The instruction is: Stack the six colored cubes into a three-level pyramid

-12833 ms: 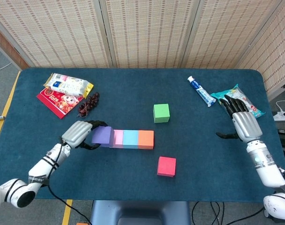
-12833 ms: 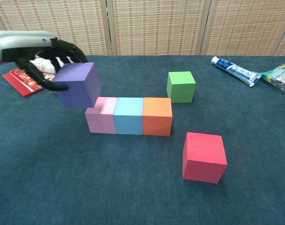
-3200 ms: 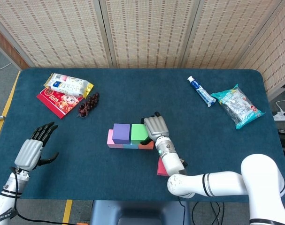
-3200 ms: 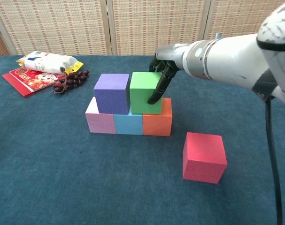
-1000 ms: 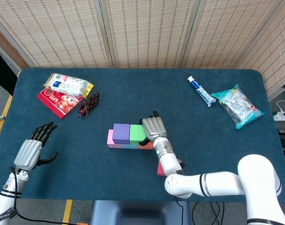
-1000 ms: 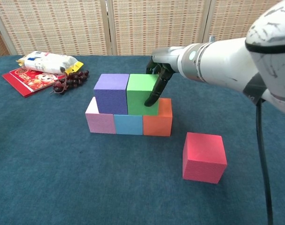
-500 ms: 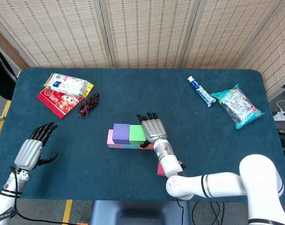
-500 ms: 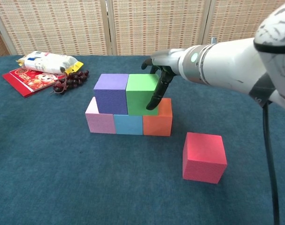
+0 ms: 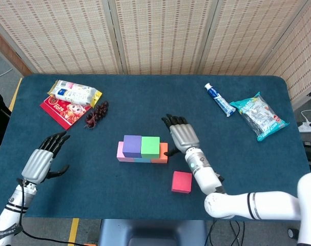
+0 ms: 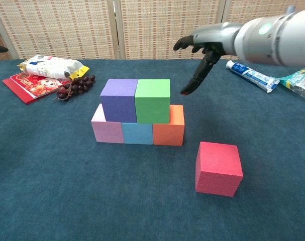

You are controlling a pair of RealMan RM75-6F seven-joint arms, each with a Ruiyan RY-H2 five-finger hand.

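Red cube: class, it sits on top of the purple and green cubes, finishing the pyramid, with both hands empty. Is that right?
Not quite. The red cube lies on the table, right of the stack; the chest view shows nothing on the purple cube and green cube. Both hands are empty.

cubes: six — pink cube (image 10: pixel 106 128), blue cube (image 10: pixel 137 132), orange cube (image 10: pixel 169 129), purple cube (image 10: pixel 118 99), green cube (image 10: pixel 152 100), red cube (image 10: pixel 218 167)
hands: two — left hand (image 9: pixel 41 160), right hand (image 9: pixel 181 135)
toothpaste tube (image 9: pixel 219 99): one
grape bunch (image 9: pixel 96 114): one
snack packets: two
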